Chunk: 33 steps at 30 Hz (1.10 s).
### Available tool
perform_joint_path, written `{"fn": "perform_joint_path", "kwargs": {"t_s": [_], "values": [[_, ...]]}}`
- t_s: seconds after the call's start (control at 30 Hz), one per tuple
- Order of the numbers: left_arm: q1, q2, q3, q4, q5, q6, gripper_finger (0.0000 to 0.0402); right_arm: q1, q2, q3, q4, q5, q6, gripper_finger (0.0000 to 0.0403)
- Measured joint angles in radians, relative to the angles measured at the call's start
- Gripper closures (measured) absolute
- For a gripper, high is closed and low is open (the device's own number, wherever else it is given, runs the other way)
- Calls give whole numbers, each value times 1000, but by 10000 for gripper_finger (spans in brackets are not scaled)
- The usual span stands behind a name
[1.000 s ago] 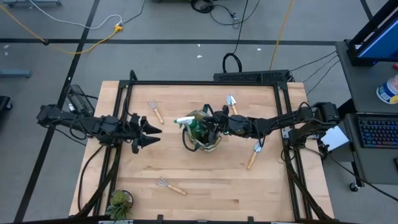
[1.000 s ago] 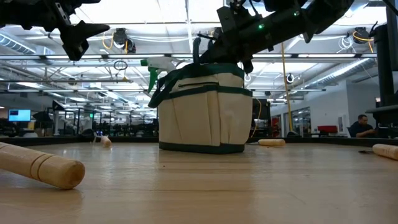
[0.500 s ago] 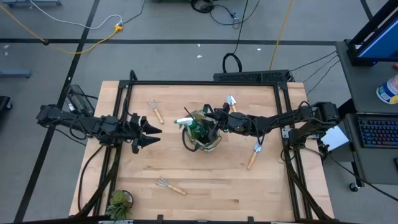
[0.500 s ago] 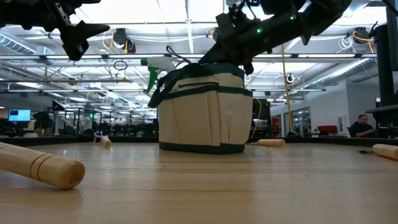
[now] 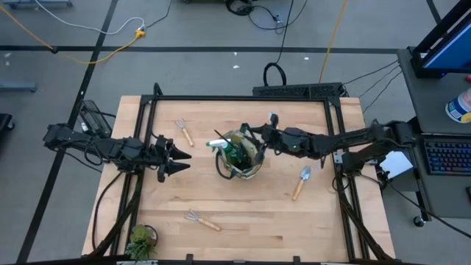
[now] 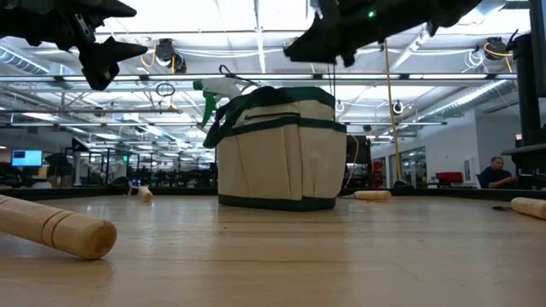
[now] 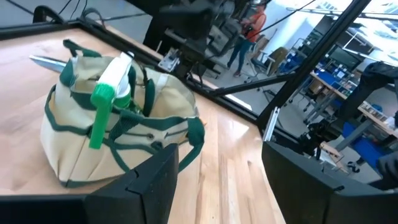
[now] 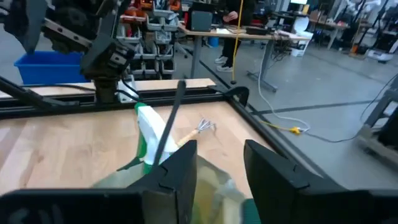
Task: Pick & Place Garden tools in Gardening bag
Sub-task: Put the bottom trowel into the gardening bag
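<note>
beige canvas with green trim is seen on the gardening bag (image 5: 239, 155), which is stood upright near the middle of the tabletop (image 5: 243, 206); no writing can be read on it. a green spray bottle (image 5: 223, 146) is held inside, its white trigger head pointed to the left edge. the right gripper (image 5: 257, 135) is hung over the bag's far rim, fingers apart, nothing held. the left gripper (image 5: 180, 155) is also parted and empty, near the left edge.

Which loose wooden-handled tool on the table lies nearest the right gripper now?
The trowel behind the right gripper, near the table's far edge. The other trowel and both fork rakes lie farther off.
</note>
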Motion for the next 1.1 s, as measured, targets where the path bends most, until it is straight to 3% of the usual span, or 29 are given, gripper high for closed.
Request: {"fn": "perform_joint_path", "kwargs": {"t_s": [0.43,0.67,0.77,1.1], "values": [[0,0,0,-18,0,8,165,0,-249,0,-435,-4,-52,282],[0,0,0,-16,0,0,165,17,-324,0,-650,-55,31,282],[0,0,0,-16,0,-1,165,58,-343,-1,-728,-114,28,285],[0,0,0,-16,0,2,165,254,-362,-1,-928,-116,109,296]]}}
